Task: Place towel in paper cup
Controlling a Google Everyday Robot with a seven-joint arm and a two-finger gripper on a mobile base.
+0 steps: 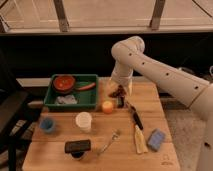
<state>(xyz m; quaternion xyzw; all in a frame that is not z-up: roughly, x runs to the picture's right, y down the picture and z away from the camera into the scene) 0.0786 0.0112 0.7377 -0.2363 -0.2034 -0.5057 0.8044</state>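
The towel (pixel 66 100) is a small grey-blue cloth lying at the front of the green tray (pixel 92 102) at the back left of the table. The white paper cup (pixel 84 121) stands upright in front of the tray. My gripper (pixel 120 93) hangs from the white arm at the back middle of the table, just right of the tray. It is high over a small dark reddish item (pixel 116 93), and right of the towel.
A red bowl (pixel 64 83) and a carrot-like stick (pixel 86 86) lie in the tray. On the wooden table are an orange (pixel 107 106), a blue cup (pixel 47 124), a black block (pixel 77 146), a fork (pixel 110 141), a black-handled tool (pixel 135 116), a banana (pixel 140 140) and a blue sponge (pixel 156 139).
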